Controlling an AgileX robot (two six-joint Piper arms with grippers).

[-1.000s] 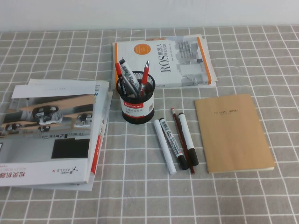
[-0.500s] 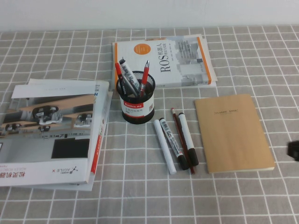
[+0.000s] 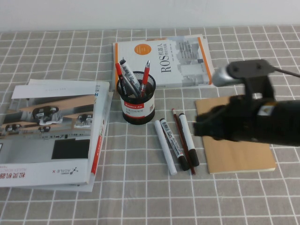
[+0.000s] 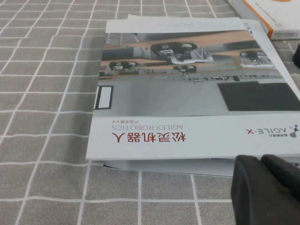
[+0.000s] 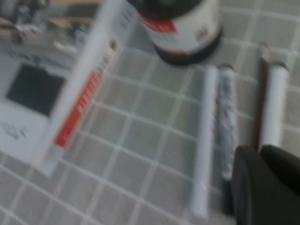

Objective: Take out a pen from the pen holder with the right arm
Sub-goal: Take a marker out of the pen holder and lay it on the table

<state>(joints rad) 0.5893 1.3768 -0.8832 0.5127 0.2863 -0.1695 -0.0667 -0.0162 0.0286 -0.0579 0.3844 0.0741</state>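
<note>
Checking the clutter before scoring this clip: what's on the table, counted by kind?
Pens in the holder: 3
Pens on the table: 4
Holder: 1
Books: at least 4 (manual, booklet and another under it, notebook)
Total: at least 12
Right hand shut by the notebook; left hand shut beside the booklet.

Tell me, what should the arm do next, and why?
Probably move the right tool toward the holder and open it. It hangs shut above the notebook's edge, short of the pens standing in the holder. The left tool sits parked by the booklet.
</note>
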